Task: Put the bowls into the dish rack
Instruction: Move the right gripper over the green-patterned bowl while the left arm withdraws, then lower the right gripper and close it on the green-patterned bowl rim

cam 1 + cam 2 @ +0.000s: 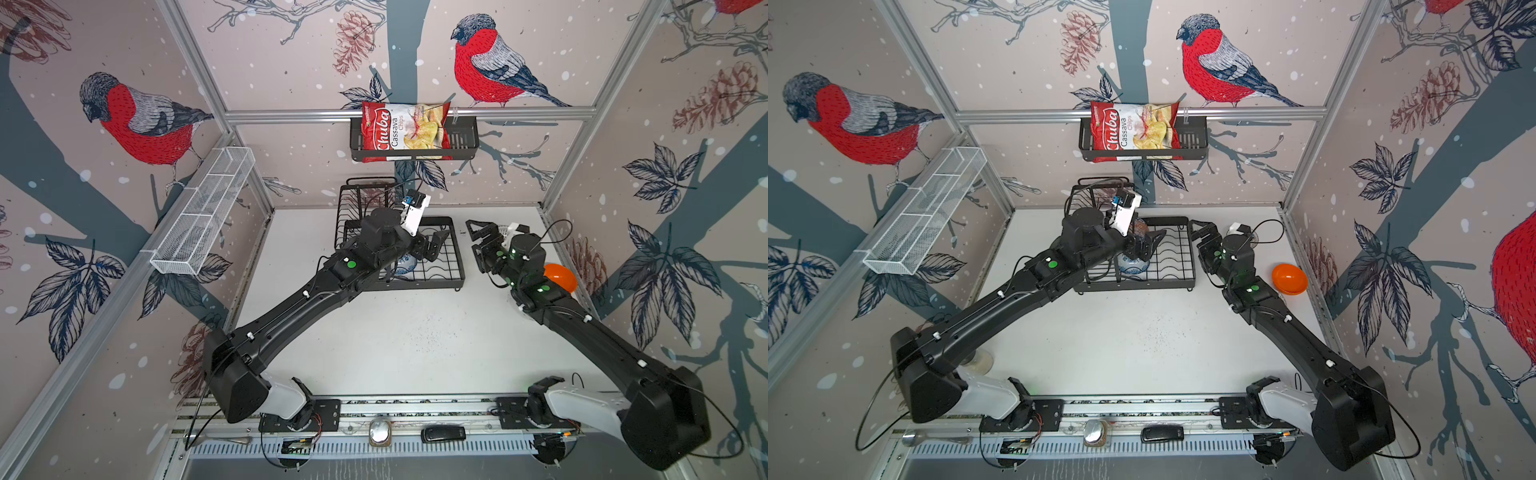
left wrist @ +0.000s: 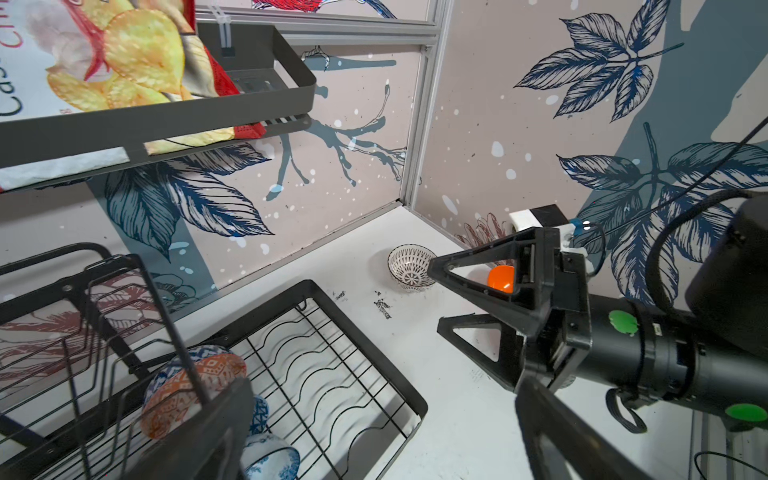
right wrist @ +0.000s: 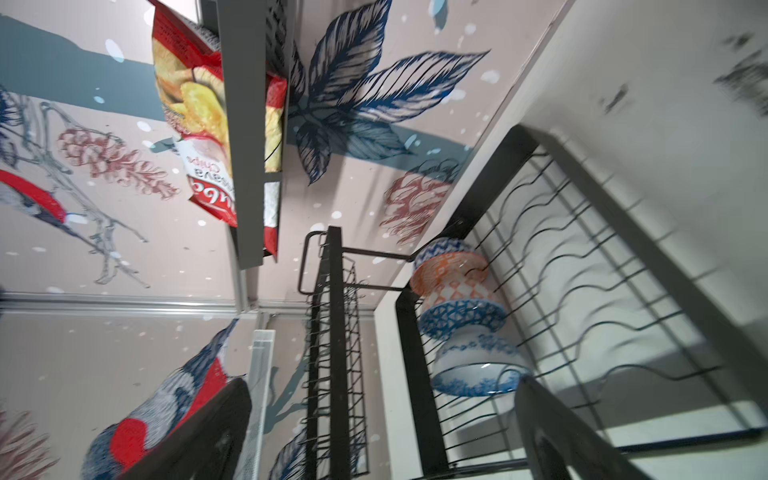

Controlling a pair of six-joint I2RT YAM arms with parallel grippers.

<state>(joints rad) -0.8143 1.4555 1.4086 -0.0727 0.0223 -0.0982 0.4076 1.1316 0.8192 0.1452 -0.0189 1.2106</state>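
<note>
**Dish rack** (image 1: 1163,286): centre of both top views. At least three bowls (image 3: 461,316) stand on edge along its left side.
**Loose on the table:** orange bowl (image 1: 1289,278) at right; grey patterned bowl (image 2: 411,266), largely hidden in both top views.
**Left gripper** (image 1: 1148,245), over the rack, and **right gripper** (image 2: 436,295), beside it: jaws apart, empty.
**Step, as judged:** fetching the next bowl, which calls for a rim grip.
**Sixth bowl:** possibly hidden under an arm.

We see the left gripper (image 1: 1148,245) hanging over the rack (image 1: 1154,286), fingers spread, well above a floral bowl (image 1: 1133,268) that stands in it. The right gripper (image 1: 1200,239), fingers also spread, hangs just beside the rack. An orange bowl (image 1: 1289,279) lies on the surface (image 1: 1142,345) near the right wall.
</note>
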